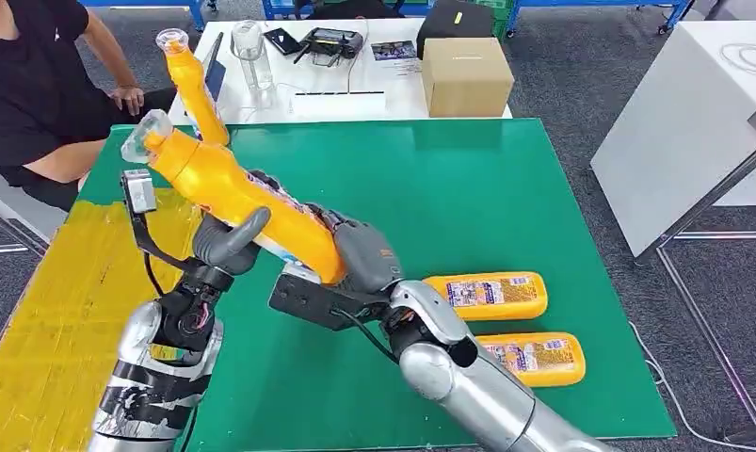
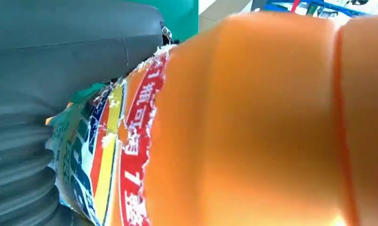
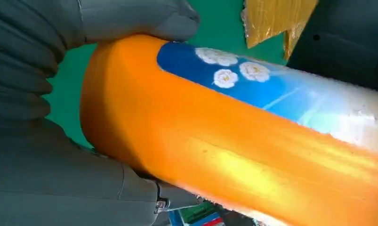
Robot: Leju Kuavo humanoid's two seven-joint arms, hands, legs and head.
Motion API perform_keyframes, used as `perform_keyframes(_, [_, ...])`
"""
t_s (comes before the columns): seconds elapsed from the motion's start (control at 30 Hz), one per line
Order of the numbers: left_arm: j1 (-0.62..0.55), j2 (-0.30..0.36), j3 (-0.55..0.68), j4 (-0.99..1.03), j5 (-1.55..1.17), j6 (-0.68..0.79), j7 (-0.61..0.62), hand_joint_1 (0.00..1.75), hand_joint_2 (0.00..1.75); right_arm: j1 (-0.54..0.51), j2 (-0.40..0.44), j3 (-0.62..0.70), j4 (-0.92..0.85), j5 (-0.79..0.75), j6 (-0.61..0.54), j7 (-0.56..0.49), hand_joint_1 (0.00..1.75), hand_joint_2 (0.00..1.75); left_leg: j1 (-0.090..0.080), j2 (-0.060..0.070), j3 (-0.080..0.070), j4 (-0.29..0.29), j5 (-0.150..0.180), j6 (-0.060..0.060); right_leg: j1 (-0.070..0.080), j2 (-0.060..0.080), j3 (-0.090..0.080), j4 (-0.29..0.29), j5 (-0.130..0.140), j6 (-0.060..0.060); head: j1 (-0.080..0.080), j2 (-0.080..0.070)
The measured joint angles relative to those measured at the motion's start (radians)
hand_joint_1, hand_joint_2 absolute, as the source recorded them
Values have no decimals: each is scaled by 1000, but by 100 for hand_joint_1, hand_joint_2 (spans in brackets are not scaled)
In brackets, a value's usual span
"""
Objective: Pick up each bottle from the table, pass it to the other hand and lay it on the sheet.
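Observation:
An orange bottle (image 1: pixel 223 184) with a clear cap hangs tilted above the green mat (image 1: pixel 506 198), cap toward the far left. My right hand (image 1: pixel 360 254) grips its base (image 3: pixel 201 136), thumb and palm (image 3: pixel 41 155) wrapped round it. My left hand (image 1: pixel 225 243) holds its middle, thumb curled over the label (image 2: pixel 253 122), with the palm (image 2: pixel 60 70) against it. Two more orange bottles (image 1: pixel 487 295) (image 1: pixel 534 358) lie on the mat at the right. Another bottle (image 1: pixel 193 89) is at the far left corner. The yellow sheet (image 1: pixel 63 311) covers the table's left side.
A person in black (image 1: pixel 35 85) sits at the far left, one hand near the far bottle. Behind the mat a white table holds a cardboard box (image 1: pixel 466 75), a clear cup (image 1: pixel 249 47) and a controller (image 1: pixel 331 40). Another white table (image 1: pixel 675 141) stands to the right.

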Motion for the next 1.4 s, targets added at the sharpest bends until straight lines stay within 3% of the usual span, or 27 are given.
perform_keyframes(0.23, [16, 3, 1, 5, -110, 10, -64, 175, 175, 74, -22, -8, -28, 50, -49, -19, 0, 0, 0, 0, -1, 0, 0, 0, 0, 0, 0, 0, 0, 0, 0, 0])
perform_keyframes(0.43, [23, 37, 52, 5, -481, 53, -170, 175, 175, 158, -81, -57, -161, 116, -53, -26, 0, 0, 0, 0, -1, 0, 0, 0, 0, 0, -1, 0, 0, 0, 0, 0])
perform_keyframes(0.7, [7, 78, 138, 16, -782, 67, -244, 175, 175, 200, -148, -126, -280, 141, -28, -40, 0, 0, 0, 0, -1, 0, 0, 0, 0, 0, 0, 0, 0, 0, 0, 0])
perform_keyframes(0.9, [33, 168, 132, 6, -1349, 249, -338, 175, 175, 285, -253, -208, -392, 182, -24, -60, 0, 0, -1, 0, -1, 0, 0, 0, -1, 0, -1, 0, 0, 0, 0, 0])
perform_keyframes(1.1, [60, 238, 112, 5, -1546, 300, -337, 175, 175, 365, -333, -288, -479, 180, -22, -71, 0, 0, -1, 0, -1, 0, -1, 0, -1, 0, -1, -1, 0, 0, 0, 0])
perform_keyframes(1.4, [86, 403, 33, 88, -1721, 283, -328, 175, 175, 673, -465, -487, -629, 199, -83, -126, 0, 0, -1, 1, -2, 0, -1, 0, -1, 0, -2, -1, 0, 0, 0, 0])
